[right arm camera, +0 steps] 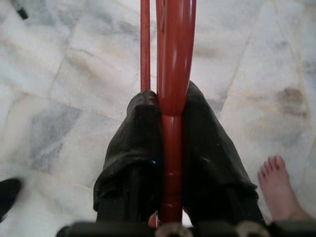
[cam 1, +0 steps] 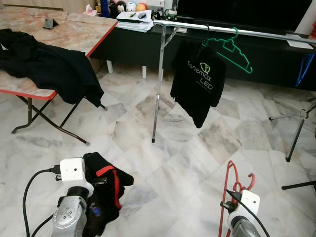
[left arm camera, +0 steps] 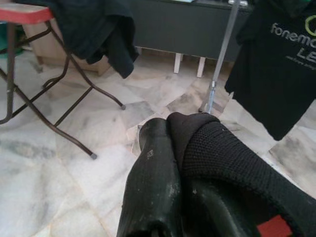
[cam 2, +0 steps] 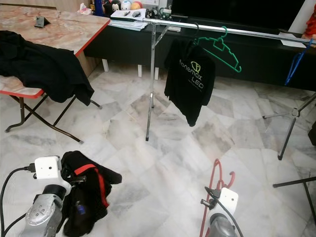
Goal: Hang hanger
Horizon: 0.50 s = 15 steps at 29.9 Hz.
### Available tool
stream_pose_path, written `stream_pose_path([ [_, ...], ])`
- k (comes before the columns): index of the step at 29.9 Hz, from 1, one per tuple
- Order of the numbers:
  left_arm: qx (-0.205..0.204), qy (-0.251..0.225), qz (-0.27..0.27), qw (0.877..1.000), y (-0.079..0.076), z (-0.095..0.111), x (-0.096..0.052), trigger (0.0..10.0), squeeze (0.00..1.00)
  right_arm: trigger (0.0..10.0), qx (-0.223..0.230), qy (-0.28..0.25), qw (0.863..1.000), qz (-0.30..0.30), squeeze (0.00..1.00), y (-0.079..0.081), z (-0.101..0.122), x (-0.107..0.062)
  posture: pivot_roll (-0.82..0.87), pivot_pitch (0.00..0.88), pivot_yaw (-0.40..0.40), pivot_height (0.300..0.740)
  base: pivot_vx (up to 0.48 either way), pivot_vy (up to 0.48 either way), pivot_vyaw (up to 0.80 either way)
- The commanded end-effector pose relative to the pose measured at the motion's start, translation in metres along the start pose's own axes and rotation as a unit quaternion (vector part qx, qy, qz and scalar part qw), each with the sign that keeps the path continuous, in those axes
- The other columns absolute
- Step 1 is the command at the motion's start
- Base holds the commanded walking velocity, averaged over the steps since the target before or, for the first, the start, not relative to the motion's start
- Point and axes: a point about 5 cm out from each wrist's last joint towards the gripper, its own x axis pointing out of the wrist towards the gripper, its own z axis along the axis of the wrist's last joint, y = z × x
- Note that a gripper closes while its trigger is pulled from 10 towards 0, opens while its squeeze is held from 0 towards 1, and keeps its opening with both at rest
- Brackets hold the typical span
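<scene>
Overhead, black shirt (cam 1: 198, 81) reads "fonemax LED"; right claw (right arm camera: 170, 143) clamps red hanger (right arm camera: 173, 59), left claw (left arm camera: 170, 163) grips dark garment (left arm camera: 232, 163)

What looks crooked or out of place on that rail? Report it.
The green hanger hangs empty and tilted on the rail, and the black shirt beside it droops lopsided. A bare foot stands near the right hand.

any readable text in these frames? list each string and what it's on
"fonemax": front of the black T-shirt hanging on the clothes rail.
"LED": same shirt, under the brand name.
A smaller line below "LED" is too small to read.
Items on the dark sideboard behind are too small and blurred to read.
</scene>
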Motion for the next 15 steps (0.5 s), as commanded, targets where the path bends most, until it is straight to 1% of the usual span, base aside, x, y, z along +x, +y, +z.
stream_pose_path([
  [1, 0.009, -0.003, -0.015, 1.0, -0.0043, 0.0028, -0.0012, 10.0, 0.0, 10.0, 0.014, 0.009, 1.0, -0.021, 0.0, -0.0114, -0.0034, -0.001, 0.0, 0.19, -0.067, 0.74, 0.3, 0.0, -0.79],
  [7, 0.01, 0.0, -0.017, 1.0, -0.005, 0.0022, -0.0015, 10.0, 0.0, 10.0, 0.016, 0.01, 1.0, -0.023, 0.0, -0.0119, -0.0044, -0.0013, 0.01, 0.195, -0.065, 0.74, 0.307, 0.0, -0.79],
  [11, 0.008, 0.005, -0.023, 1.0, -0.0084, 0.0012, -0.0017, 10.0, 0.0, 10.0, 0.021, 0.009, 0.999, -0.026, 0.0, -0.011, -0.0044, -0.0012, 0.02, 0.197, -0.057, 0.74, 0.308, 0.0, -0.79],
  [12, 0.008, 0.005, -0.024, 1.0, -0.0089, 0.0012, -0.0017, 10.0, 0.0, 10.0, 0.024, 0.009, 0.999, -0.027, 0.0, -0.011, -0.0045, -0.0013, 0.02, 0.197, -0.057, 0.74, 0.311, 0.0, -0.47],
  [15, 0.007, 0.006, -0.025, 1.0, -0.0097, 0.0019, -0.0017, 10.0, 0.0, 10.0, 0.02, 0.008, 0.999, -0.026, 0.0, -0.0102, -0.0047, -0.0013, 0.02, 0.197, -0.057, 0.74, 0.311, 0.0, 0.0],
])
